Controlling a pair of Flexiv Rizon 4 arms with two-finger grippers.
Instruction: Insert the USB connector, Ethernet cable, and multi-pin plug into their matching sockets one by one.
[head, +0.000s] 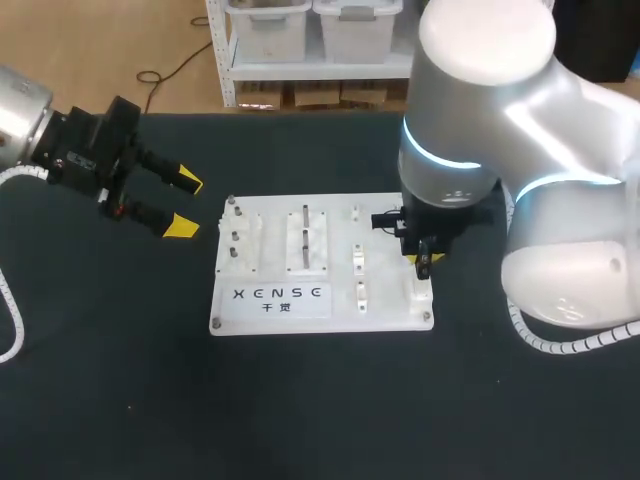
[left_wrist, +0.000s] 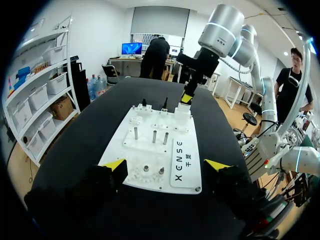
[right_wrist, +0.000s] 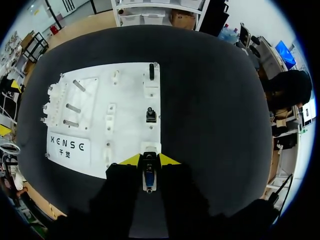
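Black tabletop (head: 300, 400) is bearing the white plastic socket board (head: 385, 310); my right gripper (right_wrist: 149, 160) is clamping a small blue-and-black plug (right_wrist: 149, 178) above the board's corner socket (right_wrist: 150, 148). I'm aiming for a square, slow descent, while my left gripper (head: 185, 205) is hovering splayed beside the board.

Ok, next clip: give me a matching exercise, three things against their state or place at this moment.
Things:
1. left pincer
2. right pincer
3. board

States:
a. white, lying flat on the black table
b. shut on a small plug at the board's right end
c. open, off the board's left side

Pairs: 1-c; 2-b; 3-a
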